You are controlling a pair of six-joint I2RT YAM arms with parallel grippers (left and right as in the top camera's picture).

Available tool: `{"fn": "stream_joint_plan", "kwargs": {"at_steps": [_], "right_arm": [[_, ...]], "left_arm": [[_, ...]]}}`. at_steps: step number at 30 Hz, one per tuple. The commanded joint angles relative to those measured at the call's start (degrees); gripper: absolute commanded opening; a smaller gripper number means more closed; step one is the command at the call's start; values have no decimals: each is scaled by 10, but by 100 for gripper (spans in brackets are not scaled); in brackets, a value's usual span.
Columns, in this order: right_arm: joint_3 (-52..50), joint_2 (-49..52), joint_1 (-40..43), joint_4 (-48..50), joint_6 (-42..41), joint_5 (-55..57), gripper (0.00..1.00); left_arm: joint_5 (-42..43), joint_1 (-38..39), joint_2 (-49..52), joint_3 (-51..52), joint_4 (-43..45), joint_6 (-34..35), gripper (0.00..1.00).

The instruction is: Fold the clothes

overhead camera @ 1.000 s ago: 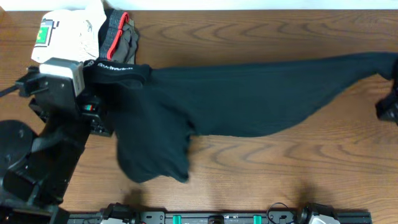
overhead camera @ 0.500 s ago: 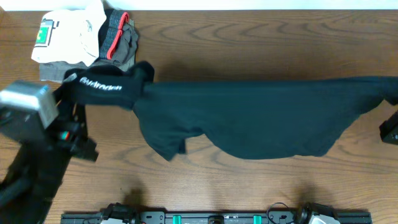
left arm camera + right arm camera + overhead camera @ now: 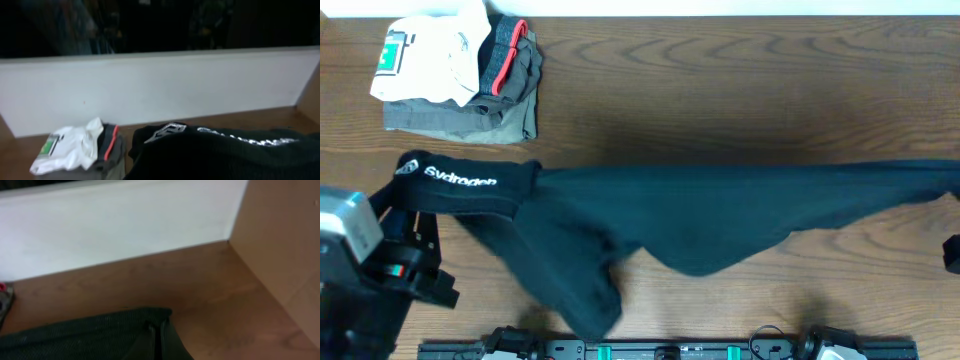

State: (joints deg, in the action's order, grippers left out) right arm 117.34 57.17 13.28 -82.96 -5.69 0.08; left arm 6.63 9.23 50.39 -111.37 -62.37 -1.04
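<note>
One top view, two raised wrist views.
Overhead looks straight down on the table (image 3: 720,70); both wrist cameras sit high above the table, facing the white wall (image 3: 150,85). Overhead and left wrist share the pile (image 3: 460,100).

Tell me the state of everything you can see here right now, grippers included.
Black soft-fabric garment: unfolded, stretched between both grippers.
White garment with green patch: folded, atop the pile.
Grey garments with red trim: folded, stacked.
Left gripper: shut on the garment's lettered end.
Right gripper: shut on the other end.

Wooden table (image 3: 720,80) backed by white wall (image 3: 150,85)
</note>
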Motion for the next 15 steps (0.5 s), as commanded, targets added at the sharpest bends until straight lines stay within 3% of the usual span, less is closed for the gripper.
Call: {"fn": "stream_joint_plan", "kwargs": {"at_steps": [1, 15], "right_arm": [[1, 37, 10, -19, -11, 75, 1], [1, 183, 10, -51, -4, 74, 1]], "left_arm": [[-65, -3, 21, -11, -9, 14, 6], [-64, -3, 240, -8, -62, 14, 6]]}}
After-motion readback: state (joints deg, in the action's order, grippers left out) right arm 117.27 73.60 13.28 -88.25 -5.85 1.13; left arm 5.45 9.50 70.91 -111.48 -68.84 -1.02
